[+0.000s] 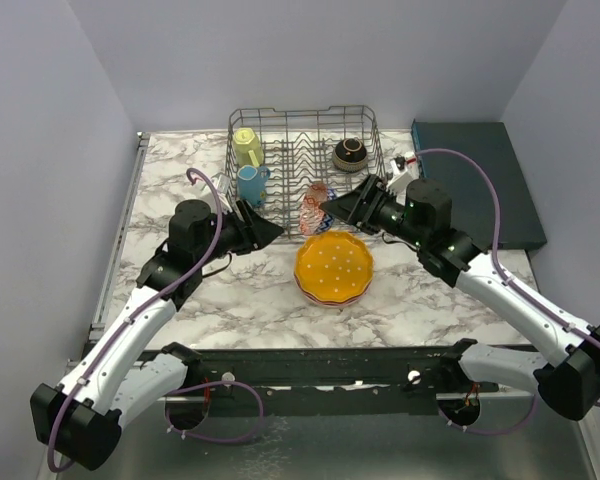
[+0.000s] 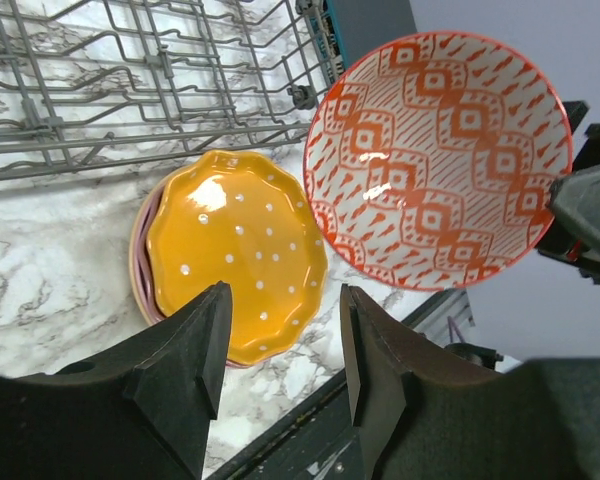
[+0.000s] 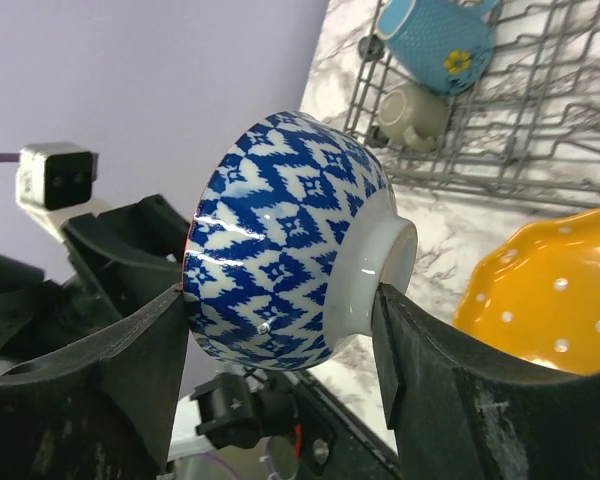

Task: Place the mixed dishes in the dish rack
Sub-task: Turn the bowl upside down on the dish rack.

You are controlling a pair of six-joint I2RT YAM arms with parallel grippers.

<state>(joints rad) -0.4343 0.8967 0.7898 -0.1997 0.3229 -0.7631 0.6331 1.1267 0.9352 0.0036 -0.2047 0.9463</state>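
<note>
I'm looking at a grey-veined marble tabletop (image 1: 180,300) between pale walls. My left gripper (image 2: 283,292) hangs with jaws apart and nothing between them, at 10 o'clock of the orange white-dotted scalloped plate (image 1: 333,265), which lies on a pink plate (image 2: 138,270). The grey wire dish rack (image 1: 305,112) sits at 12 o'clock and holds a yellow mug (image 1: 247,147), a blue mug (image 1: 250,184) and a dark brown bowl (image 1: 350,154). My right gripper (image 1: 335,207) is clamped on a small bowl (image 3: 280,230), blue-white outside and red-patterned inside, tipped on its side at the rack's 6 o'clock rim.

Blue-white bowl (image 3: 280,260) outside, red-patterned inside; orange plate (image 2: 235,255), white dots; blue mug (image 1: 250,184).
</note>
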